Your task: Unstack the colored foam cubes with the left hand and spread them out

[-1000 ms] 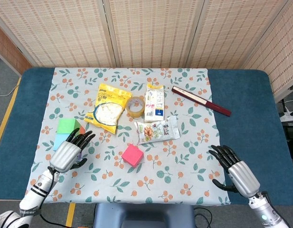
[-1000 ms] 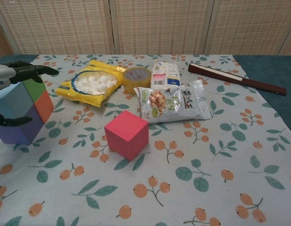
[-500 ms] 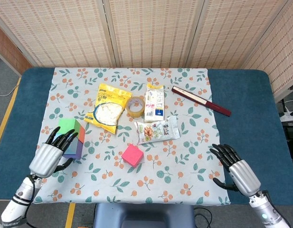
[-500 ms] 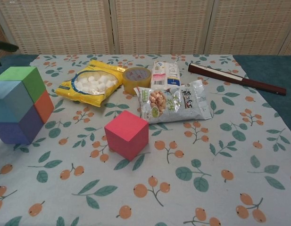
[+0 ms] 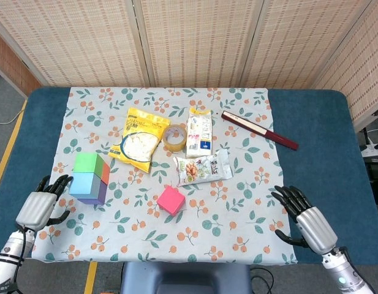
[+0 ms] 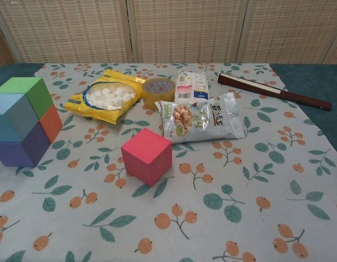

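A block of stacked foam cubes stands at the table's left: green cube and light blue cube on top, orange cube and purple cube beneath. A pink cube sits alone near the middle front. My left hand hovers open to the left of the block, apart from it, and only the head view shows it. My right hand hovers open at the front right, holding nothing.
A yellow snack bag, a tape roll, a small carton and a nut packet lie behind the pink cube. A dark red folded fan lies at the back right. The flowered cloth covers the blue table.
My left hand has drawn back from the cube block, moving left and toward the front edge, and has left the chest view. The cubes stay stacked. The right hand barely moved.
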